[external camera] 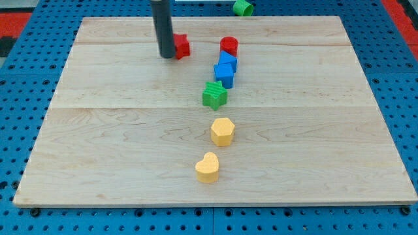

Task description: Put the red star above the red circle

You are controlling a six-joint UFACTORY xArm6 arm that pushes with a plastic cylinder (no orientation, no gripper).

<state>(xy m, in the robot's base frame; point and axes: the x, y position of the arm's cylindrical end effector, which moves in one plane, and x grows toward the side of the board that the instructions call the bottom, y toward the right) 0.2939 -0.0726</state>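
The red star [181, 46] lies near the view's top, left of centre, partly hidden behind my rod. My tip [166, 55] touches the star's left side. The red circle [229, 46] stands about level with the star, to its right, with a gap of bare board between them.
Two blue blocks [225, 70] sit just below the red circle, touching each other. A green star [214, 95] lies below them. A yellow hexagon [222, 131] and a yellow heart [208, 168] follow further down. A green block [243, 8] lies off the wooden board [98, 130] at the top.
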